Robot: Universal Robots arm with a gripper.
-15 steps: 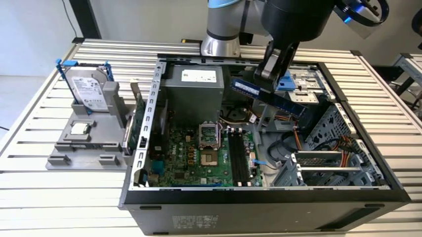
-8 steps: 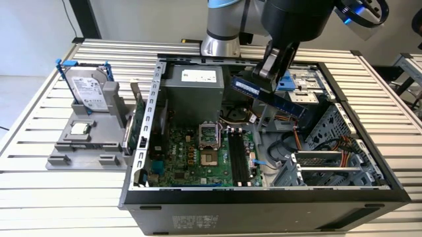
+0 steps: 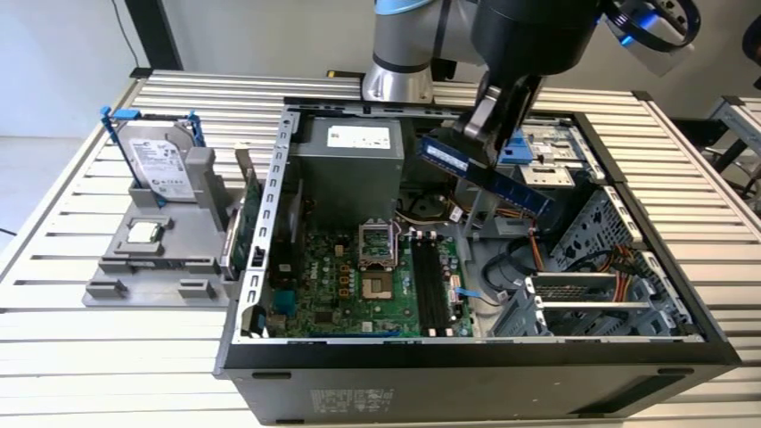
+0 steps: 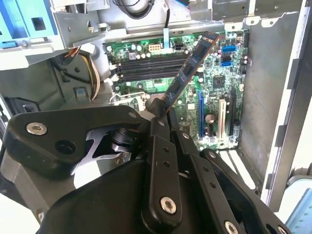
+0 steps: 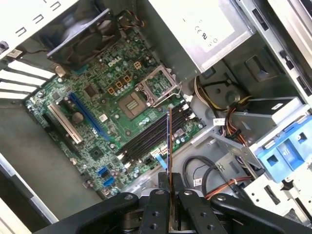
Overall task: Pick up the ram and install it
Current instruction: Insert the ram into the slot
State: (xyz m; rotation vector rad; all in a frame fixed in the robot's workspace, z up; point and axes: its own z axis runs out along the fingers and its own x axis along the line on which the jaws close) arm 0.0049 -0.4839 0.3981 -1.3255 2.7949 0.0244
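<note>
Black gripper [image 3: 479,134] pinching the slim dark ram stick [image 3: 490,176], tilted, well above the green motherboard [image 3: 319,272]; long black slots [image 3: 430,285] lie below, orange cables [image 3: 541,254] bunched just beside.

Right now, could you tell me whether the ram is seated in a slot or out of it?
Out: the gripper holds the ram tilted in the air, clear of the empty black slots.

Arm angled down from above — tool [image 3: 479,134] nearly straight down, clamped on the ram [image 3: 518,189].
</note>
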